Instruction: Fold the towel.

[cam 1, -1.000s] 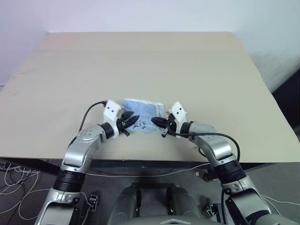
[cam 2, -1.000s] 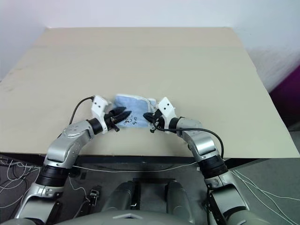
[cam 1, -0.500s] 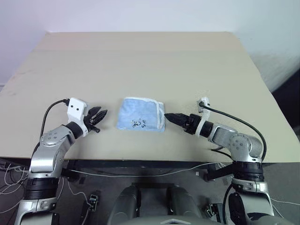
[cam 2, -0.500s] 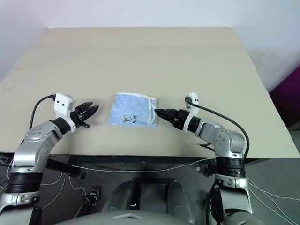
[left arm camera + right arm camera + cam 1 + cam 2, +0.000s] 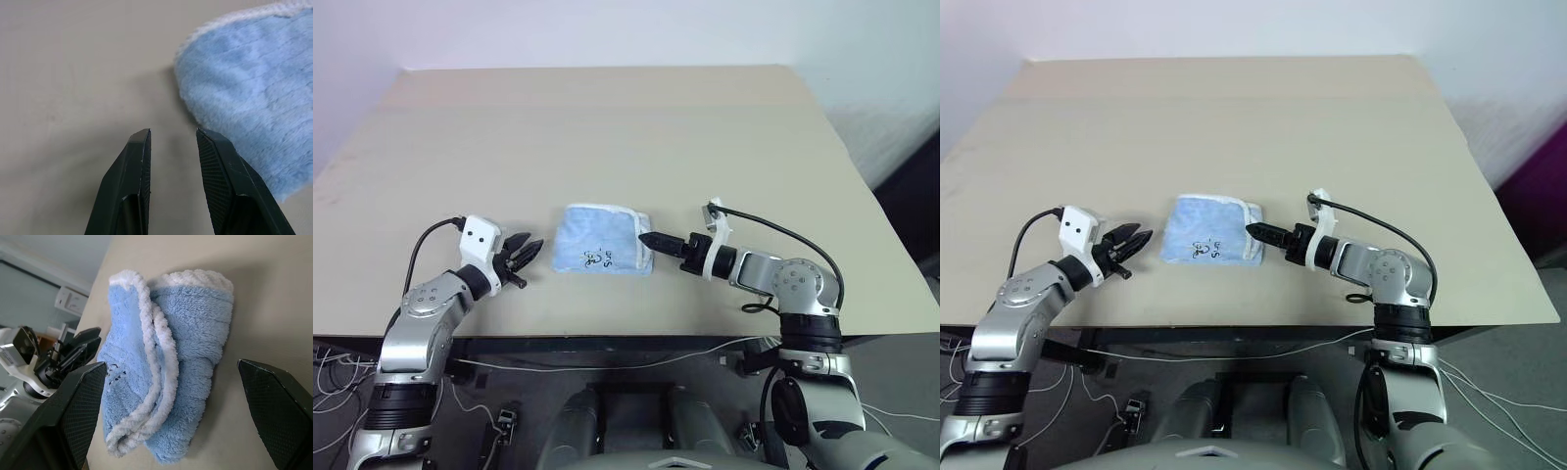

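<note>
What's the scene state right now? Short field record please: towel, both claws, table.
towel: light blue towel, folded into a small bundle, lying flat on the table
towel mark: dark print facing up, near the front edge
left claw: open, empty, just left of the towel, apart from it
right claw: open wide, empty, at the towel's right edge
holding: nothing

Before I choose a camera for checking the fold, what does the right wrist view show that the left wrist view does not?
Right wrist view alone: the towel's stacked layers with white edging, the dark printed mark, and the left end effector across the cloth. Left wrist view alone: the left end effector's two fingers slightly apart, beside the towel's rounded edge, over bare table. Both share the blue towel lying on the table, gripped by neither end effector.
</note>
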`<action>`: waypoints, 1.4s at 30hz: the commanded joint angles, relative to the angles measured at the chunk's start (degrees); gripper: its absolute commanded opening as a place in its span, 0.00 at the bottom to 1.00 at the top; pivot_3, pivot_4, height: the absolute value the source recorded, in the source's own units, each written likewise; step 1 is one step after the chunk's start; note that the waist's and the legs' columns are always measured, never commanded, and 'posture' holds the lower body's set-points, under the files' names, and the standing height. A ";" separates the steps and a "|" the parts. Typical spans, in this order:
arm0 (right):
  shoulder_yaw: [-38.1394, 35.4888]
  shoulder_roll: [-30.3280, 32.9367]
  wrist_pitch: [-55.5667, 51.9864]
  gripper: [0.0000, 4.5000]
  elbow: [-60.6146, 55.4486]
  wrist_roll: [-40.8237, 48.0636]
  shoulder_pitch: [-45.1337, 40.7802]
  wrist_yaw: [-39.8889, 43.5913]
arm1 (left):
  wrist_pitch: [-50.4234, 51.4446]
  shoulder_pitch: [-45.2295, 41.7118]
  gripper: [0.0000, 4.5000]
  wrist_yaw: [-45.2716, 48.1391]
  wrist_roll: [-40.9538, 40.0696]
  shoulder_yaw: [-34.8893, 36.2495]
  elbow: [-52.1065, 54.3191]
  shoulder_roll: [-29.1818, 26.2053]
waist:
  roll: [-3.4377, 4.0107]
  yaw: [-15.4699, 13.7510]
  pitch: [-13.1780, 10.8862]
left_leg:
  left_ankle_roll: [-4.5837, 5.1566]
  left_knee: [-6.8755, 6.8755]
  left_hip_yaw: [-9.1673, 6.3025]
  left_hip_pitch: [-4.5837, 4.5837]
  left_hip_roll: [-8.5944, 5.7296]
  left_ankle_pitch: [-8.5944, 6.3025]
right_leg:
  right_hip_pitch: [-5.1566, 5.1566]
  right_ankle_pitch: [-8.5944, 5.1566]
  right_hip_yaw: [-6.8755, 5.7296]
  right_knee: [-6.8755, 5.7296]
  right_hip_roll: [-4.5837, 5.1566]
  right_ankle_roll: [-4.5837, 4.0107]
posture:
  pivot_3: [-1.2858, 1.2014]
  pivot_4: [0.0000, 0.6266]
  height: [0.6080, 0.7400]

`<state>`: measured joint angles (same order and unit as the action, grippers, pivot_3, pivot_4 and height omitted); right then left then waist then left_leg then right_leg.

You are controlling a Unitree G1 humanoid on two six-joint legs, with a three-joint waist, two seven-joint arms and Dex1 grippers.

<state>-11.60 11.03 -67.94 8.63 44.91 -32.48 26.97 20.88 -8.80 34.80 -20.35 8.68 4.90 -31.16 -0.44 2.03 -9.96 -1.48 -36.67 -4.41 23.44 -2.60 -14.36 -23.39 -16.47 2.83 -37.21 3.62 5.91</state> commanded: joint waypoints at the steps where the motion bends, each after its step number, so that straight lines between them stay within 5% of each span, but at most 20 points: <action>1: 3.68 -2.69 -0.91 1.00 0.84 -0.07 -1.63 1.09 | -0.74 0.26 0.34 -0.04 -0.02 0.60 2.29 0.13 | 0.00 0.57 0.00 | 0.00 0.04 0.00 0.00 0.00 0.00 | -0.02 0.00 0.00 0.00 -0.01 0.00 | 0.52 0.24 1.00; 12: 6.12 -6.18 1.95 1.00 6.70 -3.11 -5.42 2.20 | -0.93 0.11 0.34 -0.20 0.57 -0.25 1.92 1.17 | -0.01 0.56 0.01 | -0.08 0.23 0.09 0.00 0.01 0.05 | -0.17 0.00 0.03 -0.02 -0.03 -0.01 | 0.52 0.24 1.00; 15: 4.73 -6.06 1.54 0.87 6.62 -2.49 -5.28 2.19 | -0.89 0.76 0.34 -0.34 0.65 -0.23 2.52 1.44 | 0.00 0.58 0.00 | -0.09 0.24 0.09 -0.03 0.01 0.06 | -0.17 0.01 0.03 -0.03 -0.04 -0.01 | 0.52 0.24 1.00; 27: -1.04 -6.63 -0.40 0.01 2.69 1.47 -3.80 0.31 | -0.67 1.42 0.34 -0.60 1.08 -0.94 3.28 1.84 | -0.01 0.36 0.01 | -0.10 0.27 0.10 -0.02 -0.01 0.07 | -0.17 0.01 0.04 -0.02 0.00 -0.02 | 0.52 0.24 1.00; 32: -10.16 -6.41 1.74 0.01 -1.94 5.19 -2.67 -5.70 | -0.54 0.50 0.34 -0.39 1.21 -1.50 2.88 2.08 | -0.01 0.21 0.01 | -0.11 0.28 0.10 -0.01 -0.01 0.07 | -0.17 0.01 0.04 -0.02 0.00 -0.02 | 0.52 0.24 1.00; 36: -25.03 -3.72 5.65 0.01 -3.75 12.04 -3.62 -16.77 | -0.18 -0.59 0.34 0.00 1.19 -2.70 2.64 2.97 | -0.01 -0.89 0.01 | -0.11 0.25 0.10 -0.01 -0.07 0.07 | -0.13 0.02 0.03 -0.01 0.05 -0.01 | 0.52 0.24 1.00; 42: -37.23 -0.01 10.30 0.01 -7.00 19.87 -2.56 -33.55 | -0.22 -3.25 0.34 1.40 1.59 -5.53 0.20 3.82 | 0.00 -1.00 0.00 | -0.10 0.28 0.12 -0.01 -0.05 0.08 | -0.14 0.01 0.03 -0.01 0.02 -0.01 | 0.52 0.24 1.00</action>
<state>-46.99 10.69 -58.38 4.49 61.40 -34.92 -2.19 21.00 -10.31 35.62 -19.13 3.34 4.76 -27.38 -0.44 1.03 -9.96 -1.57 -36.39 -4.28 23.42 -2.62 -14.29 -23.52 -16.45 2.87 -37.22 3.62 5.90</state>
